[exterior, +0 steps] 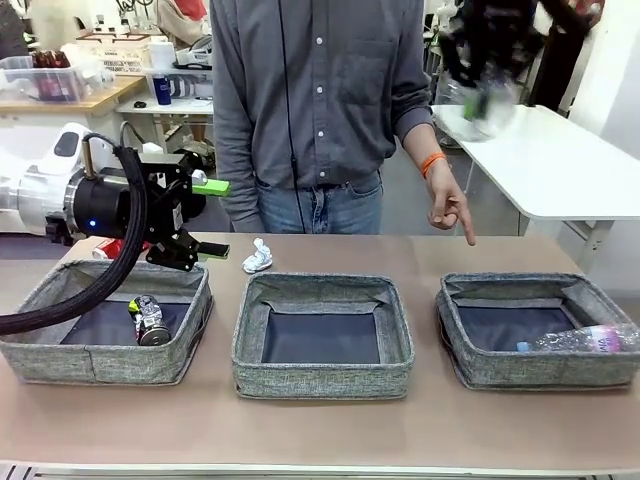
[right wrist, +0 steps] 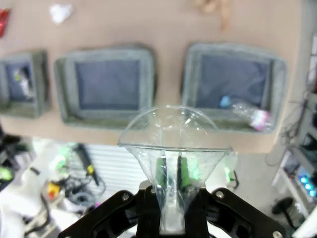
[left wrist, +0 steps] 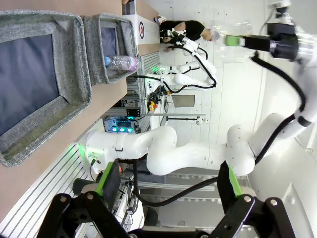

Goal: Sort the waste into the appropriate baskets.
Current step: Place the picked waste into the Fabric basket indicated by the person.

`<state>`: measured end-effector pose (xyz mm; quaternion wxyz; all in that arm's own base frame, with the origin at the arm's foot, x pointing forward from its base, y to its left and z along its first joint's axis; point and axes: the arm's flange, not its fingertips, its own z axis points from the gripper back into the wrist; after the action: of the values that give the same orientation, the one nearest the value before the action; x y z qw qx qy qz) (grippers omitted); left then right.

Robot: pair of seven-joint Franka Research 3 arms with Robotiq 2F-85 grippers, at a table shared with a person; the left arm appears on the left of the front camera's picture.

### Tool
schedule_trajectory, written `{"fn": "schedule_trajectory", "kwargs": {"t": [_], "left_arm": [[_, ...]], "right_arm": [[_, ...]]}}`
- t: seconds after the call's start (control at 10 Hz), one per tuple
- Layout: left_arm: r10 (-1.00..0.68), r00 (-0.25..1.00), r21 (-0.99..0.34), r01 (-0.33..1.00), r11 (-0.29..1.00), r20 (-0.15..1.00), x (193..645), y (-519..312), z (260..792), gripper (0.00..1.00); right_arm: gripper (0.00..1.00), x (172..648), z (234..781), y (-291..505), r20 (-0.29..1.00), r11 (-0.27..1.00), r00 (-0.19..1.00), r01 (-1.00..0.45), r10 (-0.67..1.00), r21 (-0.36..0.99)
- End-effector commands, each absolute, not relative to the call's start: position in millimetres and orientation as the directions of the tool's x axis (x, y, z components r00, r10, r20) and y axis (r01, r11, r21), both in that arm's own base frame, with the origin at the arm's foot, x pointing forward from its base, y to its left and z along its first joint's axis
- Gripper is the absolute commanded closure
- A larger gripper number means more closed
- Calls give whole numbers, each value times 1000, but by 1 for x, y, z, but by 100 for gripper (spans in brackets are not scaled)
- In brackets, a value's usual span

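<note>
My right gripper (right wrist: 172, 171) is shut on the rim of a clear plastic cup (right wrist: 173, 141), held high over the table; from the front, gripper (exterior: 482, 98) and cup (exterior: 487, 117) are blurred at top right. My left gripper (exterior: 226, 219) stands open and holds nothing, high above the table. A dark drink can (exterior: 150, 320) lies in that basket. The middle basket (exterior: 320, 380) holds nothing. In the right basket (exterior: 540, 372) lies a clear bottle (exterior: 585, 340). Behind the baskets, a white paper wad (exterior: 258, 257) sits on the table. A red can (right wrist: 2, 22) peeks in behind the left basket.
A person stands at the far side, one hand (exterior: 450, 205) pointing down toward the right basket. A white side table (exterior: 560, 160) stands behind on the right. Bare tabletop (exterior: 320, 430) runs along the front of the baskets.
</note>
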<state>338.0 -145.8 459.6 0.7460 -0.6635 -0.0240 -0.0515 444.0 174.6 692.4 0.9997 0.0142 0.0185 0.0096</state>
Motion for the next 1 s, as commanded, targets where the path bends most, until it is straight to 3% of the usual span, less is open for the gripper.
{"fn": "schedule_trajectory", "kwargs": {"t": [0.0, 0.5, 0.9], "left_arm": [[-36, 995, -989, 100, 110, 96, 338, -147, 462, 0], [-36, 995, -989, 100, 110, 96, 338, -147, 462, 0], [-36, 995, -989, 100, 110, 96, 338, -147, 462, 0]], "right_arm": [[88, 412, 619, 140, 98, 1000, 995, 14, -16, 24], [88, 387, 518, 84, -24, 978, 984, 176, -174, 111], [88, 391, 497, 84, -56, 974, 972, 227, -227, 6]]}}
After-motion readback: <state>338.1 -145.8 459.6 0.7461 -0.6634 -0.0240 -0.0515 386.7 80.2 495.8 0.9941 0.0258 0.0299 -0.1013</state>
